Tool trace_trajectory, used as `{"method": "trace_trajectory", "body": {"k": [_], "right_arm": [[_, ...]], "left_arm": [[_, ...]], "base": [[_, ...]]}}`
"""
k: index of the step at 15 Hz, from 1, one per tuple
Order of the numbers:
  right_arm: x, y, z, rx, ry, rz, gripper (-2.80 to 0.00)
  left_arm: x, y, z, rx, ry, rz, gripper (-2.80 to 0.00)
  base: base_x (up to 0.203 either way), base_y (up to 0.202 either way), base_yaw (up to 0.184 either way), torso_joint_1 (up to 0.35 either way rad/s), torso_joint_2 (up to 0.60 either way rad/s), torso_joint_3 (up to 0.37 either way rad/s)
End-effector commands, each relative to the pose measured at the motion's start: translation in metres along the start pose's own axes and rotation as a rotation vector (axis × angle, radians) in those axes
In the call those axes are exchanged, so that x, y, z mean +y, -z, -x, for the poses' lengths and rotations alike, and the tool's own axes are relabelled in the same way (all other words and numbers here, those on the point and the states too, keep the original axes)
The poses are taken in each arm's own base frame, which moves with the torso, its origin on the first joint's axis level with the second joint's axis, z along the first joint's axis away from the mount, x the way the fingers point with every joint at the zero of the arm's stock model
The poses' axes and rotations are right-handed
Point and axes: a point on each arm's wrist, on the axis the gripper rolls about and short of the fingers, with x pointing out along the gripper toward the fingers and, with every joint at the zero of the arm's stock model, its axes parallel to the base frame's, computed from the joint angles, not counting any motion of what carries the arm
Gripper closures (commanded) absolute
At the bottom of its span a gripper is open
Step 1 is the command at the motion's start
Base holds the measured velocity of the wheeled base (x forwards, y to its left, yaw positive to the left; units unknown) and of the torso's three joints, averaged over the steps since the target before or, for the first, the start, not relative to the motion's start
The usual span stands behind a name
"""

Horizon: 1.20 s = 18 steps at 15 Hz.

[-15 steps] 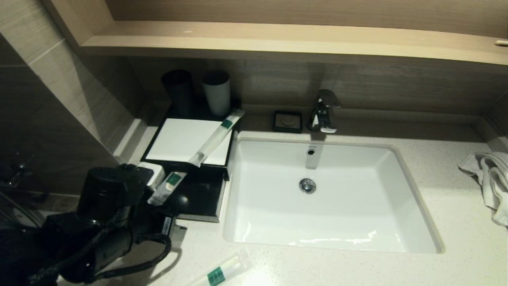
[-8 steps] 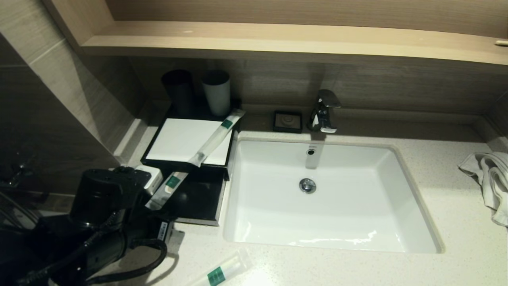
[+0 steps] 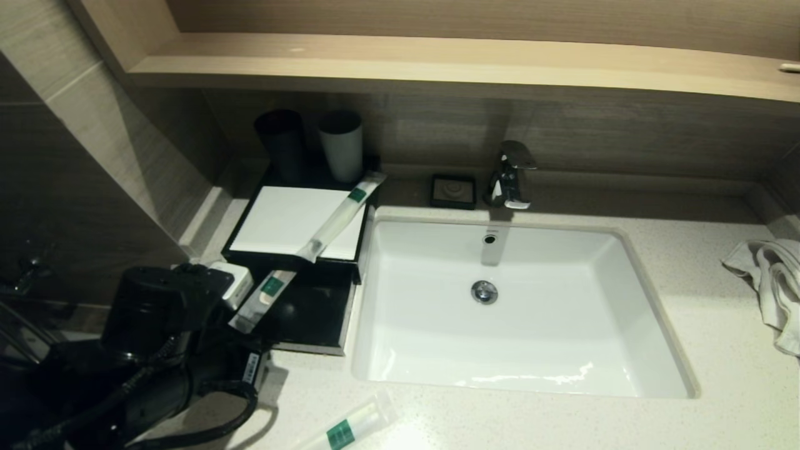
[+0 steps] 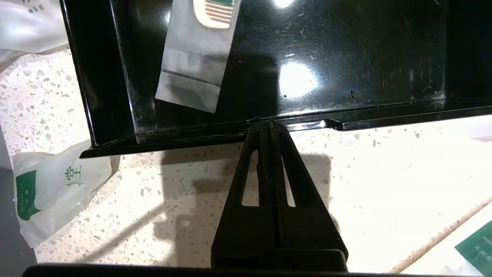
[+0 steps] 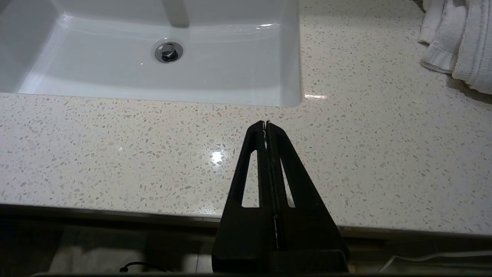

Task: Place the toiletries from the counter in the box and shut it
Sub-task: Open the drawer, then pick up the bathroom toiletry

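Speckled pale stone of the counter nearest, bearing one long slim tube packet with a green label at the front edge, left of the basin. Right gripper parked over the front rim of the counter, fingers pressed together, holding nothing. Left gripper low at the left, fingers together and empty, tips at the front lip of the pulled-out drawer of the box. Short flat sachet lying on the stone just beside the drawer's outer corner. Inside the drawer, a packet holding a comb, flat on the glossy black floor near the side wall. Farther back, a second long tube slanting across the white top panel of the box, its end overhanging the edge. Behind the box, dark cup and grey cup upright side by side. Soap dish and tap behind the basin. White towel bunched at the far right of the counter.
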Motion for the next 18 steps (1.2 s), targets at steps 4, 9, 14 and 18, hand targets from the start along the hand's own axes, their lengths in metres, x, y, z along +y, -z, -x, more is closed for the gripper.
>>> {"method": "trace_trajectory", "body": {"k": [4, 9, 14, 18], "right_arm": [[0.0, 0.0, 0.0, 0.0, 0.0, 0.001, 0.0], [0.0, 0.0, 0.0, 0.0, 0.0, 0.001, 0.0], [0.0, 0.0, 0.0, 0.0, 0.0, 0.001, 0.0], [0.0, 0.0, 0.0, 0.0, 0.0, 0.001, 0.0]], "left_arm": [[0.002, -0.007, 0.009, -0.034, 0.017, 0.011, 0.0], [0.004, -0.02, 0.017, -0.098, 0.019, 0.032, 0.0], [0.003, -0.047, 0.019, -0.179, 0.056, 0.052, 0.0], [-0.001, -0.07, 0.012, -0.223, 0.105, 0.054, 0.0]], "base": [[0.0, 0.0, 0.0, 0.0, 0.0, 0.0], [0.0, 0.0, 0.0, 0.0, 0.0, 0.0], [0.0, 0.0, 0.0, 0.0, 0.0, 0.0], [0.0, 0.0, 0.0, 0.0, 0.0, 0.0]]}}
